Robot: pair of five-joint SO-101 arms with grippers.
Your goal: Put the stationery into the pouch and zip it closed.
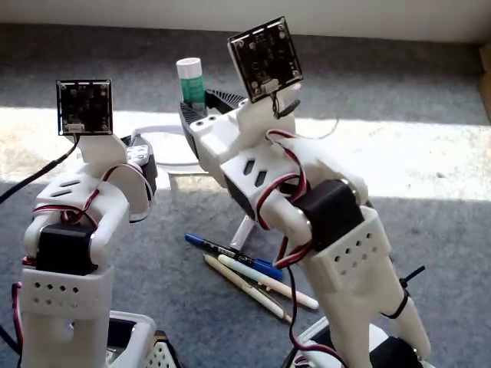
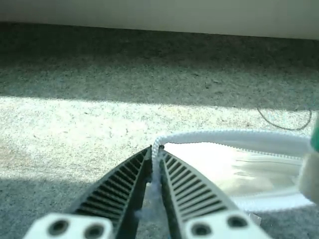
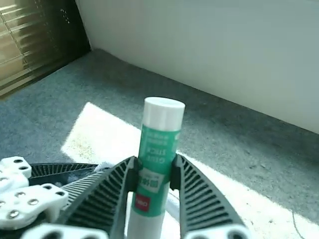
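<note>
Nearest the arm bases, on the grey carpet (image 1: 165, 310), three pens (image 1: 253, 274) are seen lying close together between the two arms: a blue one and two pale ones, well apart from either set of jaws.

Farther out, the left jaws are pressed together on one end of the white pouch (image 2: 234, 169), right at the corner of the zip. The pouch lies away from them toward the side of the right arm (image 1: 337, 230), flat in the sunlit band of the carpet. Its mouth appears to be parted, with zip teeth along both long edges.

At the pouch's other end the glue stick (image 3: 158, 134) is pinched about its middle by the right jaws and held upright, cap up, by the opening. Whether it touches the pouch cannot be told. Beyond it the carpet runs to its far edge at the wall (image 3: 224, 59).

The coming move is judged to turn on one relation — the stick's long axis stands upright, while the pouch's long axis lies flat, running from the stick back to the left jaws. The stick would have to be tipped and pointed along that line to be slid in, and the right arm is plainly the nearer for it.
</note>
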